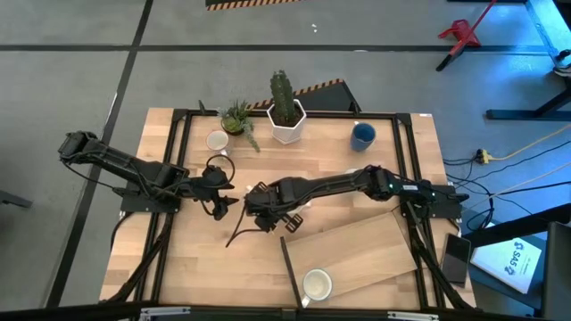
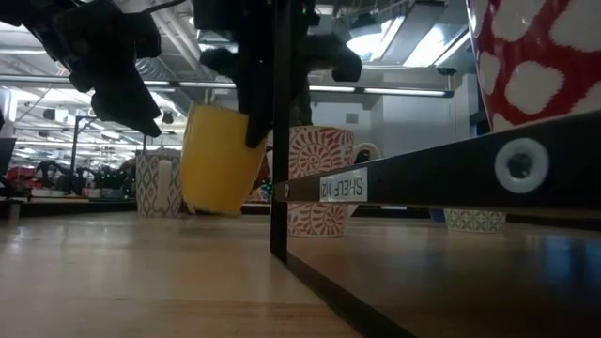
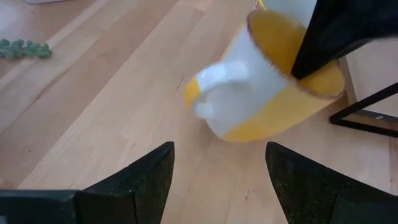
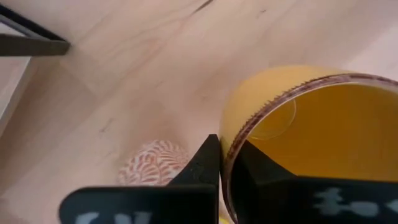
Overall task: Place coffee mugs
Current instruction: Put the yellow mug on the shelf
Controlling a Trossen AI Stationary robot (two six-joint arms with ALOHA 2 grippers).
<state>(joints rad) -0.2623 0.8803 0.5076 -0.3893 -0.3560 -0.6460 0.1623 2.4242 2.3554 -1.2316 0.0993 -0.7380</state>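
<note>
My right gripper (image 4: 227, 171) reaches to mid-table (image 1: 265, 214) and is shut on an orange-yellow mug (image 3: 267, 81) with a white handle (image 3: 211, 93). The mug is tilted in the low view (image 2: 221, 160). My left gripper (image 3: 217, 180) waits open just left of it (image 1: 219, 203), with nothing between its fingers. Other mugs: a white one (image 1: 218, 140) at the far left, a dark blue one (image 1: 362, 135) at the far right, a white one (image 1: 317, 285) on the wooden board, and a red-patterned one (image 2: 319, 178) on the table. My right gripper pinches the mug's rim (image 4: 231, 146) on the side away from the handle, with one finger (image 4: 205, 165) outside the wall and the other finger (image 4: 267, 177) inside the cup. The fingers come steeply from above. The mug hangs tilted below them, its base seemingly just clear of the table.
A white hexagonal cactus pot (image 1: 287, 125) and a small green plant (image 1: 236, 118) stand at the far edge. A slanted wooden board (image 1: 375, 245) with a black frame fills the near right. A black frame post (image 2: 279, 188) stands close to the held mug.
</note>
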